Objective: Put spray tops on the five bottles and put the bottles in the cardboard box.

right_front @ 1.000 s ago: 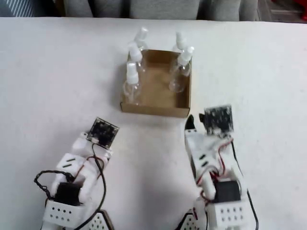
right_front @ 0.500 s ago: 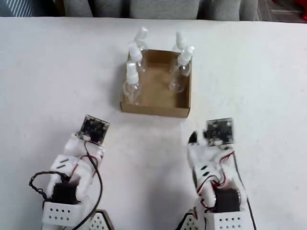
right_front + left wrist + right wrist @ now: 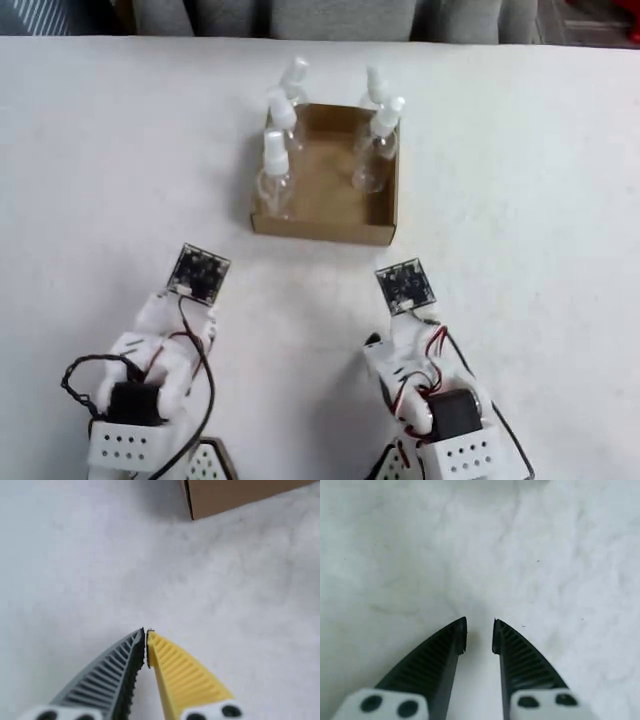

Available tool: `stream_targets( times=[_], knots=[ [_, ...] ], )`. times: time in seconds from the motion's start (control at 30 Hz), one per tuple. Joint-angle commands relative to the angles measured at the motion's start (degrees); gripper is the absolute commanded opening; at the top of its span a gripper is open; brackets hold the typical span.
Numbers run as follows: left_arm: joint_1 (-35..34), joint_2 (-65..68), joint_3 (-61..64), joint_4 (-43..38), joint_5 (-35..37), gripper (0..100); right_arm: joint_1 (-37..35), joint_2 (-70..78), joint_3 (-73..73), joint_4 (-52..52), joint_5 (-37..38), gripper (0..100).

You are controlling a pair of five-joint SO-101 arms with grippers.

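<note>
The cardboard box (image 3: 322,228) sits mid-table. Several clear bottles with white spray tops stand in it along its walls: one at the near left (image 3: 274,172), one behind it (image 3: 283,115), one at the right (image 3: 378,145). Two more tops (image 3: 294,74) (image 3: 375,85) show over the back rim; whether those bottles stand inside I cannot tell. My left gripper (image 3: 146,633) hangs over bare table short of the box's corner (image 3: 240,495), shut with nothing in it. My right gripper (image 3: 479,630) is over bare table too, open by a narrow gap and holding nothing.
Both arms are folded back near the table's front edge, the left arm (image 3: 150,370) and the right arm (image 3: 430,385). White tablecloth (image 3: 520,180) lies around the box on all sides. Chairs stand beyond the far edge.
The right arm has drawn back from the box toward the front edge. It also swung slightly left; the left arm stayed about where it was. The bottles and box stayed put.
</note>
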Motion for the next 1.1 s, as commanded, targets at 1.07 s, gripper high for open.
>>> stream_targets(
  times=[1.07],
  knots=[
    [-0.4,-2.9,-0.2,12.6,-0.2,2,-0.2,-0.4,0.8,0.6,-0.3,5.7]
  ],
)
